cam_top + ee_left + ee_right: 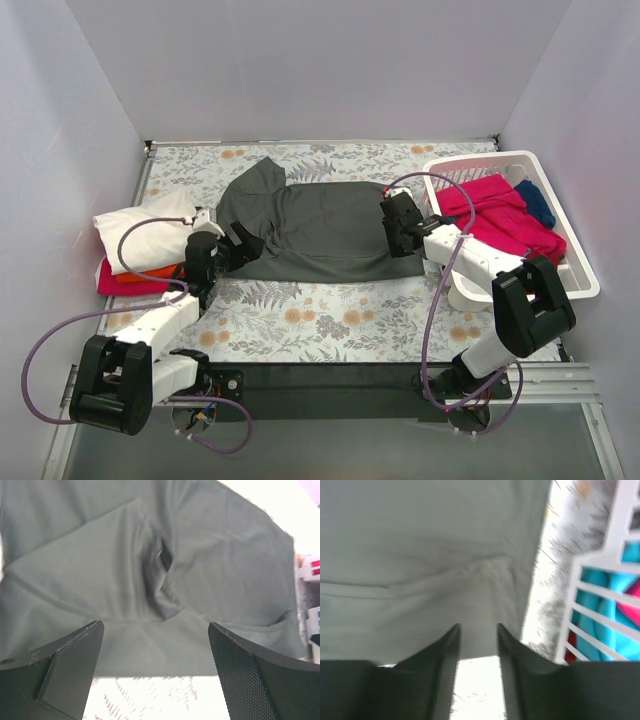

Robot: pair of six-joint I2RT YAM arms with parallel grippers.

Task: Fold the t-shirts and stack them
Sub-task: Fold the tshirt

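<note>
The dark grey t-shirt [330,230] lies flat on the surface [320,320] just beside the white basket [580,272], one sleeve sticking out on its far side. The right gripper [477,630] sits at the shirt edge nearest the basket, jaws narrow with nothing between them. The left gripper [155,630] stands wide at the edge farthest from the basket, over a puckered crease. The near side, with its sleeve, is already folded in. Next, each gripper probably needs to pinch its edge low against the surface, then carry it across together.
</note>
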